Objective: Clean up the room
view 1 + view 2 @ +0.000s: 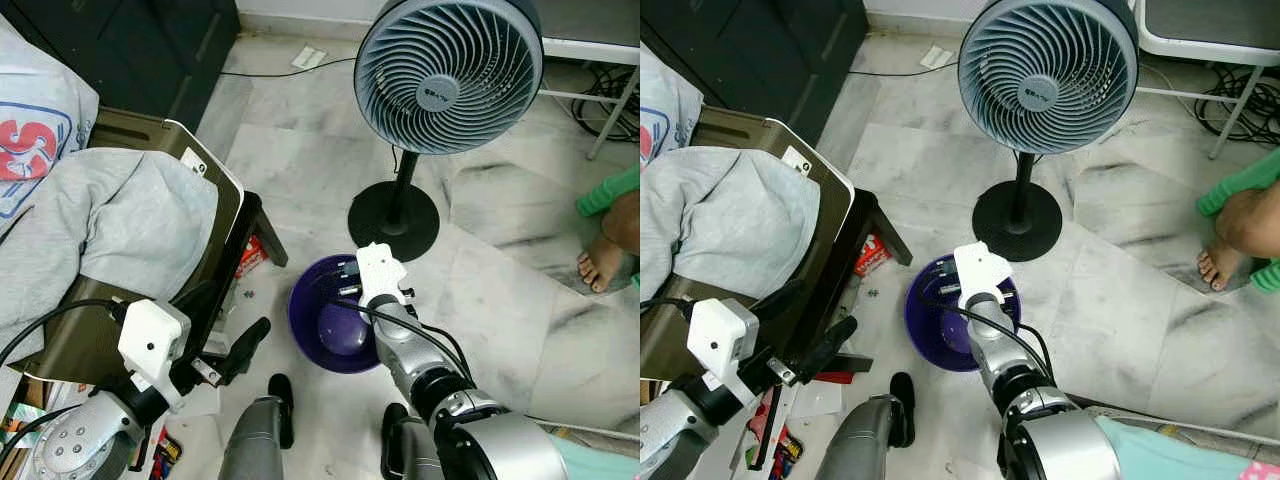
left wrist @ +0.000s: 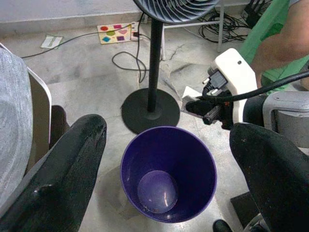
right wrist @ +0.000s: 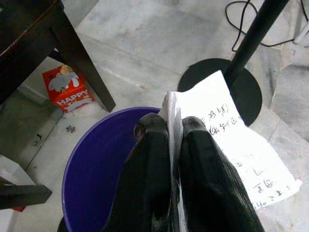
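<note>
black fingers of the right gripper (image 3: 175,140) squeeze tight on a paper (image 3: 227,140), holding it over the purple bin (image 1: 320,325) so it can drop in. left gripper (image 2: 169,159) waits near the bin, spread wide and holding nothing.

The right gripper (image 3: 175,145) pinches a handwritten sheet of paper (image 3: 231,145) between its closed fingers above the purple bin (image 3: 96,169). The fan's black base (image 3: 241,87) stands just behind the bin, and a red carton (image 3: 67,89) sits beside a dark furniture leg (image 3: 79,67) on the marble floor (image 3: 145,38).
</note>
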You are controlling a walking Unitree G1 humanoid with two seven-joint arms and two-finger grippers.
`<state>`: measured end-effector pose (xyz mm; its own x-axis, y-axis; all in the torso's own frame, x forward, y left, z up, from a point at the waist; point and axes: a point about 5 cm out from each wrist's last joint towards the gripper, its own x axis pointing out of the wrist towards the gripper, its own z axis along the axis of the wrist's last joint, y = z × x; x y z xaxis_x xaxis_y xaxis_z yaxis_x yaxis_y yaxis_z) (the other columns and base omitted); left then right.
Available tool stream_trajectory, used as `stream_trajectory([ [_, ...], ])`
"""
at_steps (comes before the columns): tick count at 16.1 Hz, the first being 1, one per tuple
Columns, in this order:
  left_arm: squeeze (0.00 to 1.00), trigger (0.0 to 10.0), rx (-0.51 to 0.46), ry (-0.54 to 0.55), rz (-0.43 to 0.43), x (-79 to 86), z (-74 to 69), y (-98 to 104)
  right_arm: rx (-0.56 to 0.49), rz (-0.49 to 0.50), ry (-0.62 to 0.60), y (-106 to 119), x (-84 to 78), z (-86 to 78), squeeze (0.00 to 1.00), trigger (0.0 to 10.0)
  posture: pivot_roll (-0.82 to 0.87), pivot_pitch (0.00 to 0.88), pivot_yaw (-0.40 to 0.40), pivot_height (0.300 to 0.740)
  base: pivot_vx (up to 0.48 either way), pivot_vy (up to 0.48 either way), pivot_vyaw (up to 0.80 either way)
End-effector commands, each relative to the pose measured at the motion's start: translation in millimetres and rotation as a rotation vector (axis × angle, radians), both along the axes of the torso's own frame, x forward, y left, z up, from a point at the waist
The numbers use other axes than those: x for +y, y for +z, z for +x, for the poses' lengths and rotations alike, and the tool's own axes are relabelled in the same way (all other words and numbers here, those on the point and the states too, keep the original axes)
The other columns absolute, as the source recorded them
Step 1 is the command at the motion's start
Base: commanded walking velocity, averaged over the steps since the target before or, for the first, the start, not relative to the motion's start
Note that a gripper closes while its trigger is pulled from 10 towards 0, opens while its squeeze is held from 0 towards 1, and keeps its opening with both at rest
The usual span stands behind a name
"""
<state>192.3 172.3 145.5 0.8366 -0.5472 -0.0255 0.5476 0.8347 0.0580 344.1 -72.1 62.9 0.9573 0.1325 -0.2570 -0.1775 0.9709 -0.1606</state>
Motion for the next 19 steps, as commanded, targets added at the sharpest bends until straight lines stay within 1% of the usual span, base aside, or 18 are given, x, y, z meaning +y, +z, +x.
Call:
stream_trajectory([
  [1,0.0,10.0,0.016,0.022,0.015,2.1,-3.3,-1.9,0.044,0.001,0.016,-11.4,7.1,-8.8,1.0,10.0,0.32,0.426,0.115,0.74,0.0,0.0,0.0],
  [5,0.0,10.0,0.01,0.033,0.024,4.0,-0.4,-2.7,0.035,0.0,0.008,-9.8,3.4,-7.0,1.0,10.0,0.31,0.417,0.115,0.74,0.0,0.0,0.0],
  [7,0.0,10.0,0.007,0.025,0.019,0.8,3.3,-3.5,-0.003,-0.047,0.027,-6.1,-0.1,-4.5,1.0,10.0,0.29,0.412,0.114,0.74,0.0,0.0,0.0],
  [11,0.0,10.0,0.003,0.018,0.015,-1.9,6.5,-5.5,-0.029,-0.072,0.061,-4.0,2.5,-4.5,1.0,10.0,0.28,0.402,0.104,0.74,0.0,0.0,0.0],
  [13,0.0,10.0,0.001,0.022,0.014,-1.8,7.2,-5.8,-0.031,-0.07,0.066,-2.9,4.0,-3.9,1.0,10.0,0.28,0.4,0.103,0.74,0.0,0.0,0.0],
  [15,0.0,10.0,-0.004,0.024,0.007,-3.8,7.6,-6.2,-0.063,-0.075,0.082,2.3,7.1,-1.9,1.0,10.0,0.27,0.392,0.1,0.74,0.0,0.0,0.0],
  [18,0.0,10.0,-0.027,0.021,-0.022,-12.5,14.5,-6.6,-0.108,-0.028,0.106,11.5,8.5,1.6,1.0,10.0,0.23,0.357,0.078,0.74,0.0,0.0,0.0],
  [19,0.0,10.0,-0.042,0.029,-0.043,-16.5,19.7,-5.9,-0.134,-0.013,0.123,14.9,6.6,2.2,1.0,10.0,0.2,0.337,0.066,0.74,0.0,0.0,0.0],
])
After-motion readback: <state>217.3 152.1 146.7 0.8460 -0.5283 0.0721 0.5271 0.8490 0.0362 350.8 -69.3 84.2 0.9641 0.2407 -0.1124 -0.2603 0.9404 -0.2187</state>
